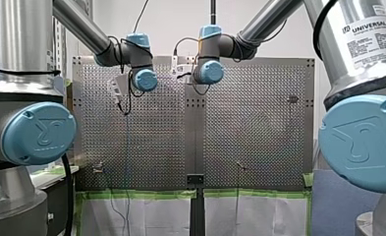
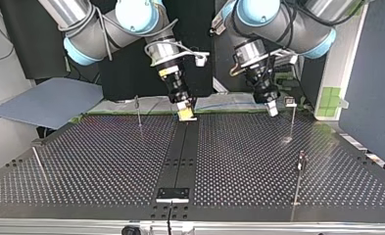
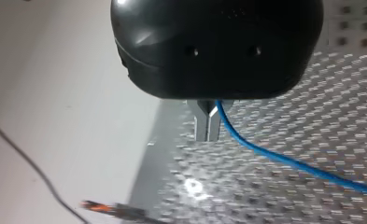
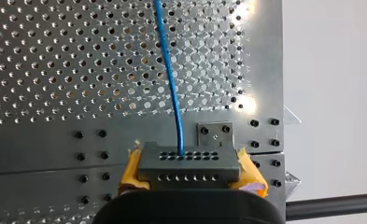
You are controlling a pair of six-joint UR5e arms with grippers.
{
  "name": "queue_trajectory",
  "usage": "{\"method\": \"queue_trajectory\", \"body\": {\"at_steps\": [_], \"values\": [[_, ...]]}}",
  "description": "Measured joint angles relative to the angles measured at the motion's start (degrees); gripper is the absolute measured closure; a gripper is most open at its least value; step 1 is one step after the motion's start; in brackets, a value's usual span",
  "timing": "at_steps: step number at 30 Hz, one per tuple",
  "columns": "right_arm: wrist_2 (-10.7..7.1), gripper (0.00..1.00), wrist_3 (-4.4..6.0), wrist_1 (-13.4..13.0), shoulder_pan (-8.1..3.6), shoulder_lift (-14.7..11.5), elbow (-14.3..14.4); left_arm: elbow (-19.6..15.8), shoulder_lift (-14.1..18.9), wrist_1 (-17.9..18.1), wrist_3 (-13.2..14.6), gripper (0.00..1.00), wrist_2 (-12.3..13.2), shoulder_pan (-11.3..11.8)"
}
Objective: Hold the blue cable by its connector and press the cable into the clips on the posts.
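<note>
The blue cable [image 4: 171, 79] leaves a grey connector block [image 4: 189, 164] with rows of holes. My right gripper [image 4: 190, 175] is shut on that block between its yellow pads [image 4: 130, 169]. In the top view this gripper [image 2: 186, 113] hangs low over the table's far edge, near the middle. My left gripper [image 3: 208, 127], black with metal fingers, is shut on the blue cable [image 3: 284, 161], which trails away beside the fingers over the perforated plate. In the top view it [image 2: 272, 108] sits right of the other gripper, next to a thin post [image 2: 291, 120] with a clip.
More thin posts stand on the perforated table [image 2: 107, 161]: one at the top view's far left-centre [image 2: 138, 111], one at the near right [image 2: 300, 176], one at the near left [image 2: 39, 166]. A small plate [image 2: 173, 194] lies on the dark centre strip. A blurred orange-and-black part [image 3: 113, 210] lies under my left gripper.
</note>
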Motion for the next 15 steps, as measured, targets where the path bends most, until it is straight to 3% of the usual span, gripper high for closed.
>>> {"method": "queue_trajectory", "body": {"at_steps": [8, 15], "values": [[-0.69, 1.00, 0.15, 4.31, 0.20, 2.86, -4.30, 4.54, 4.77, -4.79, 1.16, 1.00, 0.68, 1.86], [-1.31, 1.00, 0.16, 7.04, 0.53, 4.22, -8.12, 5.44, 8.06, -8.28, 2.93, 1.00, 0.86, 3.20]]}}
